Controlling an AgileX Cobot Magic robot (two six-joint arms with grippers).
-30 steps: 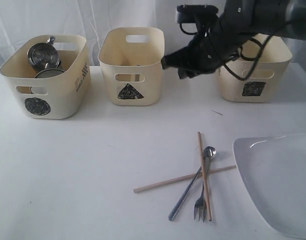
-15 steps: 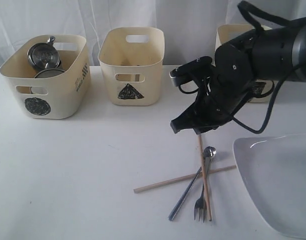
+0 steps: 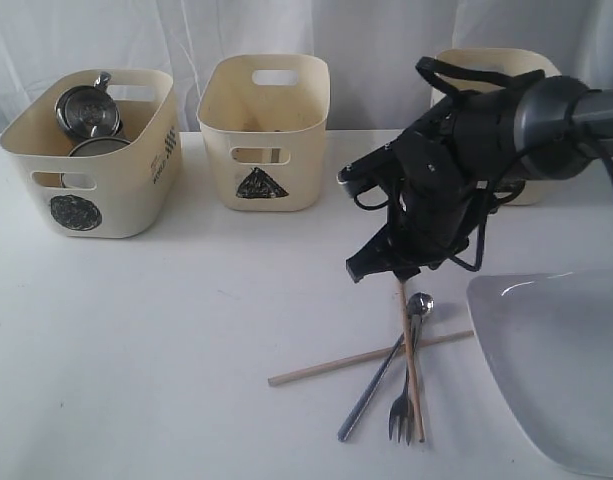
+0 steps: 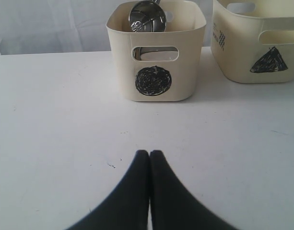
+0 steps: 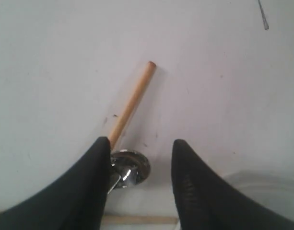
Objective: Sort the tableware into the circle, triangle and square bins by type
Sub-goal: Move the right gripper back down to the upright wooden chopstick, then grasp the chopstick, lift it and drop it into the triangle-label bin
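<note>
exterior view: the right gripper [image 3: 391, 270] has dropped from beside the triangle tub [image 3: 266, 140] to the cutlery pile, so a pick looks about to start. the arm is bent over, wrist pitched down above the upright chopstick [image 3: 407, 340]. left wrist view: the left gripper [image 4: 149, 153] is pressed together and idle, facing the circle tub [image 4: 156, 62], which holds a steel mug [image 4: 147, 17]. right wrist view: jaws wide, straddling the chopstick and spoon [image 5: 130, 167].

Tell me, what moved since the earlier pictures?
The right gripper swung down from up near the square bin. It is now open, low over the far end of one chopstick and the spoon. It grabbed nothing. The cutlery, big white plate, circle bin and triangle bin stayed put.
</note>
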